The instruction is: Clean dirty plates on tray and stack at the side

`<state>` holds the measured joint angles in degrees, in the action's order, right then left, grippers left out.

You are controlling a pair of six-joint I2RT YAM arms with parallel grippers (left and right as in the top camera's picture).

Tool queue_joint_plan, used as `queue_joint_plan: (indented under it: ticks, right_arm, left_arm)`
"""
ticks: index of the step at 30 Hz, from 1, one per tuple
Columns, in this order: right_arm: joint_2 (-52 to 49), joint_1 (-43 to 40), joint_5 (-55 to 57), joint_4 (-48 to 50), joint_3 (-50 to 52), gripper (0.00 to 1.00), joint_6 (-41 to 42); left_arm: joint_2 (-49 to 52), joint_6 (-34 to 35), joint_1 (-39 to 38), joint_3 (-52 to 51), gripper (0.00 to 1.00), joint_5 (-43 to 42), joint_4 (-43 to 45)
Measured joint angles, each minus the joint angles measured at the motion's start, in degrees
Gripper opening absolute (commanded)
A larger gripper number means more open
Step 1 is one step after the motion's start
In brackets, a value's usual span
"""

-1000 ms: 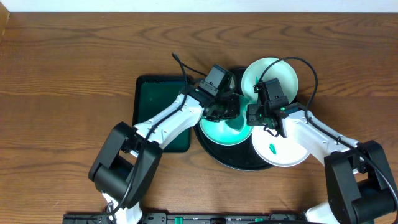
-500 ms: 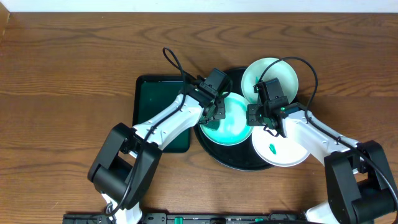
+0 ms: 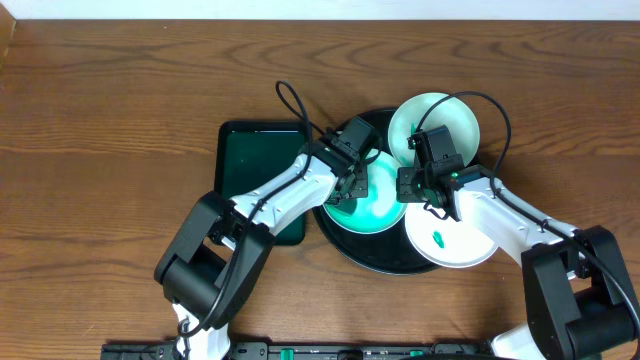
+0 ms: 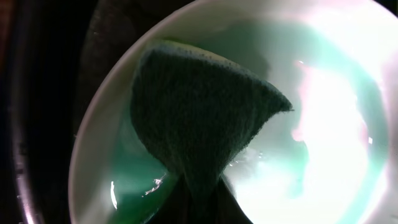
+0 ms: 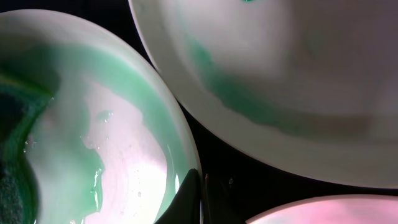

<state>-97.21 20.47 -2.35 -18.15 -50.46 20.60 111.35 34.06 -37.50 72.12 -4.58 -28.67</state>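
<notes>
Now, dark green tray (image 3: 245, 165): lies on the table at the far left, beside the black tray. The left arm reaches over it; it plays no part in the wipe.
Left gripper (image 3: 350, 172): clamped on a dark green scrub pad (image 4: 199, 118), which hangs from the fingers down into the plate.
Wet plate (image 3: 378, 205): sits on the left half of the black tray (image 3: 345, 245), shiny with green-tinted liquid. The pad lies against its left inner wall.
Step in hand: scrubbing this plate, as I judge it. None is stacked at the side yet, so the task looks early.
Doing it well: press the pad flat and sweep round the bowl to the rim. Use light pressure so the plate neither tips nor slides on the tray.
Right gripper (image 3: 408, 185): closed on the wet plate's right rim and seemingly steadying it. That hold should stay firm against the pad's push.
Far plate (image 3: 440, 120): at the tray's back right, very close to the wet plate. Whether they touch I cannot tell, so wide strokes could knock it.
Near plate (image 3: 460, 240): at the front right, overhanging the tray's rim and carrying a green smear (image 3: 438, 238). It looks unwashed.
</notes>
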Motion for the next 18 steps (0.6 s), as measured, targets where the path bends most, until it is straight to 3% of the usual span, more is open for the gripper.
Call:
queue_joint_plan:
  ticks: [10, 18]
  right_arm:
    - [0.0, 0.15, 0.28, 0.15, 0.02, 0.01, 0.0]
    - [0.0, 0.15, 0.28, 0.22, 0.07, 0.01, 0.0]
  left_arm:
    - [-1.29, 0.02, 0.11, 0.0, 0.07, -14.16, 2.34]
    - [-14.95, -1.92, 3.63, 0.26, 0.07, -17.9, -0.24]
